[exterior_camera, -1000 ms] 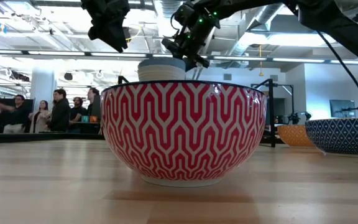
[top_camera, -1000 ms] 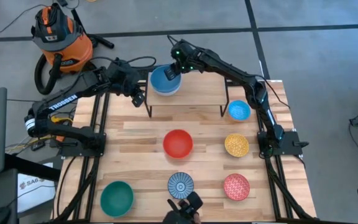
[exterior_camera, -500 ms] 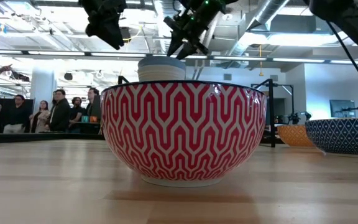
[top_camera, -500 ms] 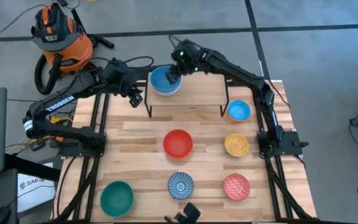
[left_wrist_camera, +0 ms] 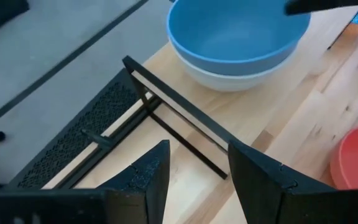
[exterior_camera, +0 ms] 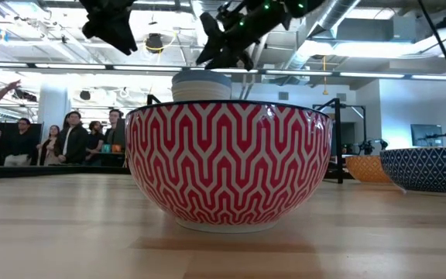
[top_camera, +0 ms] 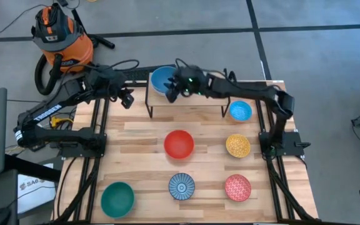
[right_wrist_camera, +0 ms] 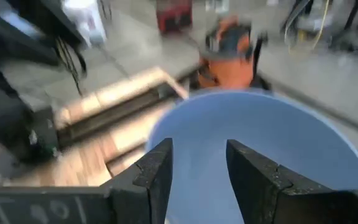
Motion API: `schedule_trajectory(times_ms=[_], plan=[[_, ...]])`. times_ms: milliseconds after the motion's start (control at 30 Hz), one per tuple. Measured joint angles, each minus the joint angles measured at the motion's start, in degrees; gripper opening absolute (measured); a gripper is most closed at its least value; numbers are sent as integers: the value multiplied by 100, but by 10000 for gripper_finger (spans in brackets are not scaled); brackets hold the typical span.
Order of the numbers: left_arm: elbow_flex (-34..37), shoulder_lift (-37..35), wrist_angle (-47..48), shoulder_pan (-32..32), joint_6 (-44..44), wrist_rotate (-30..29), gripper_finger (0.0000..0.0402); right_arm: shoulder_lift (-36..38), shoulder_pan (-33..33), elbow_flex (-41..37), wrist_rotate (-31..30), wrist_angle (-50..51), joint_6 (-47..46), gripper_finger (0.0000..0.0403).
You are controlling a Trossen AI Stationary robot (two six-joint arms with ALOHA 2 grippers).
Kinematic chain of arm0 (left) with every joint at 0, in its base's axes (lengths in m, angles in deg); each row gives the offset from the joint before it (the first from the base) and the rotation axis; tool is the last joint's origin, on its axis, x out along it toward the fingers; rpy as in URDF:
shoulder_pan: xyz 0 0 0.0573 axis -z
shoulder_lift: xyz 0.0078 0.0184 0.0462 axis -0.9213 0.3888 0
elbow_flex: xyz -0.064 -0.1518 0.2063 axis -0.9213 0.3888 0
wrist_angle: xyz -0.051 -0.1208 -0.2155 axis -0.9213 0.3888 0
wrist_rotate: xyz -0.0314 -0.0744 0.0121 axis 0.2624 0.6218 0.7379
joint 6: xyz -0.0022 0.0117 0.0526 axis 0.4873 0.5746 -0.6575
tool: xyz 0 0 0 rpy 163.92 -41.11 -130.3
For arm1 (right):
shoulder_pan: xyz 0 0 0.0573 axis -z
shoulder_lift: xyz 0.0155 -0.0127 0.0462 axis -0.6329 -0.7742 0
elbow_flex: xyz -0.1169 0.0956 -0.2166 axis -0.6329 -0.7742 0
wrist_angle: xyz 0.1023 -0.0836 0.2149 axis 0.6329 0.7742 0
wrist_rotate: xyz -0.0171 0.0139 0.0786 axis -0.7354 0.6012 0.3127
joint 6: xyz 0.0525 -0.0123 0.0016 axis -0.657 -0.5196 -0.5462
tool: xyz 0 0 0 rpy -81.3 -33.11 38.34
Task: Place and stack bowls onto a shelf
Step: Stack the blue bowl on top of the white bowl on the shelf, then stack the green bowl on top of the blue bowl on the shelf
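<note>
A blue bowl [top_camera: 161,77] sits nested in a white bowl [left_wrist_camera: 229,73] on the left end of the shelf [top_camera: 199,100]; this stack [exterior_camera: 201,84] shows behind the pink-red bowl [exterior_camera: 229,163] in the low view. My right gripper [top_camera: 170,90] hovers open just beside and above the stack, with the blue bowl [right_wrist_camera: 260,143] ahead of its fingers. My left gripper [top_camera: 125,97] hangs open left of the shelf, off its corner [left_wrist_camera: 135,65]. On the table stand the red [top_camera: 179,144], second blue [top_camera: 240,111], yellow [top_camera: 237,145], pink-red [top_camera: 237,187], radial blue [top_camera: 182,186] and teal [top_camera: 117,197] bowls.
An orange vacuum [top_camera: 58,34] stands on the floor past the table's far left corner. People stand in the room behind the table [exterior_camera: 68,136]. Bare wood lies between the shelf and the red bowl, and along the table's left side above the teal bowl.
My right gripper has come off the blue bowl's rim, risen, and drawn back toward the near edge, its arm swinging high over the shelf. My left gripper has moved up and toward the table's left edge. The bowl stack has stayed in place on the shelf.
</note>
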Motion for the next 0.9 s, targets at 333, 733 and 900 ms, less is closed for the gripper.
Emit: schedule_trajectory(times_ms=[333, 733, 900], plan=[[27, 10, -16, -4, 43, 35, 148, -64, -118, -724, -324, -998, 407, 175], [30, -3, 6, -4, 161, 42, 148, 21, -60, -720, -347, -1214, 735, 175], [30, -4, 8, -2, 287, 47, 148, 361, -26, -724, -294, -969, 809, 175]])
